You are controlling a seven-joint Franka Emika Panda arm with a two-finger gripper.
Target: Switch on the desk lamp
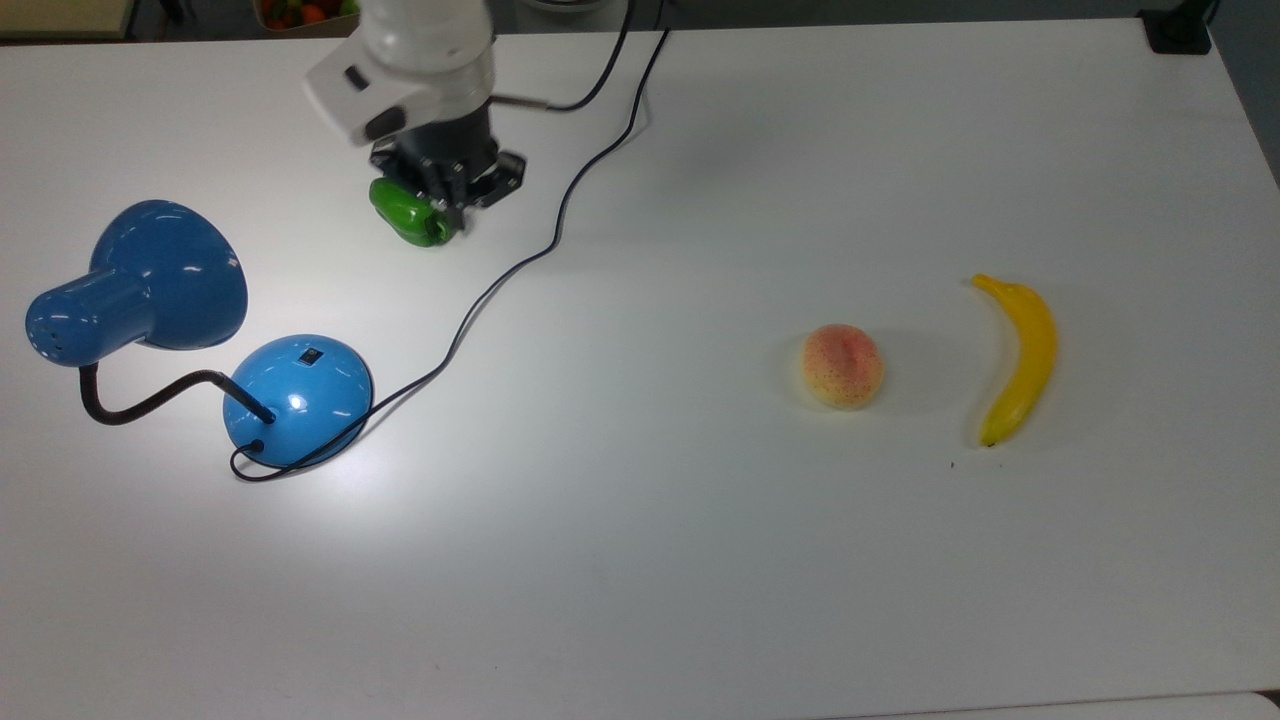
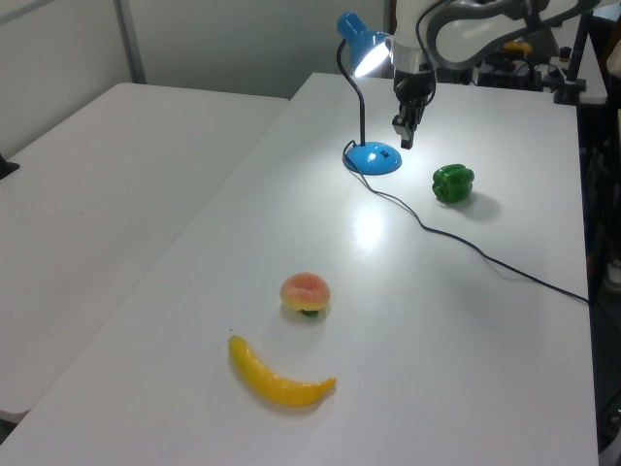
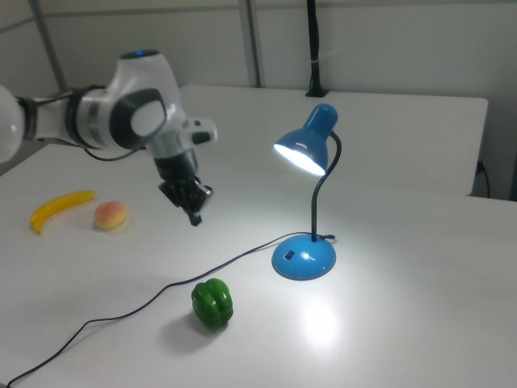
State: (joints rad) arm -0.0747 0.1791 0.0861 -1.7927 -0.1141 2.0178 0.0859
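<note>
The desk lamp is lit: in the right view its shade glows at the centre of the frame and a bright pool falls on the table below it. In the top view the lamp occupies the left side of the frame, its round base at middle left with the small black switch on its dome, and the cord running off toward the upper centre.

The gripper hangs in the air, well apart from the base, at the middle left of the right view; in the top view it sits at the upper left centre, over the green pepper. Its 2 fingers look pressed close together with nothing between them.

Judging by the glow, the switching step is done and the task looks complete. The next move calls for little: keep the arm away from the lamp, the cord and the pepper. The peach and banana, at the right of the top view, play no part.
</note>
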